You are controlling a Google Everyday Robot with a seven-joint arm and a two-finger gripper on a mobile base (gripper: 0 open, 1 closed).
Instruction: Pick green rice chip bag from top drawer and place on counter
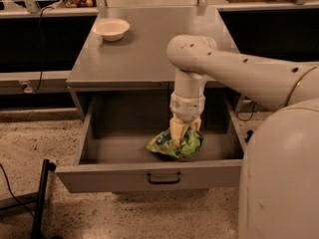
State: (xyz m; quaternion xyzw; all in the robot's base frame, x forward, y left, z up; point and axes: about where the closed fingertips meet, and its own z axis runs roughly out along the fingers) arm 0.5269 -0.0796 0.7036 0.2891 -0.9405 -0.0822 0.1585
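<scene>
The green rice chip bag (175, 144) hangs crumpled inside the open top drawer (149, 176), right of its middle. My gripper (182, 131) points down at a slight tilt from the white arm and is shut on the bag's top, holding it a little above the drawer floor. The grey counter (149, 49) lies directly behind and above the drawer.
A white bowl (111, 29) stands at the counter's back left. The robot's white body (279, 183) fills the right foreground. A dark stand (40, 203) leans at the lower left on the speckled floor. Dark shelving runs behind the cabinet.
</scene>
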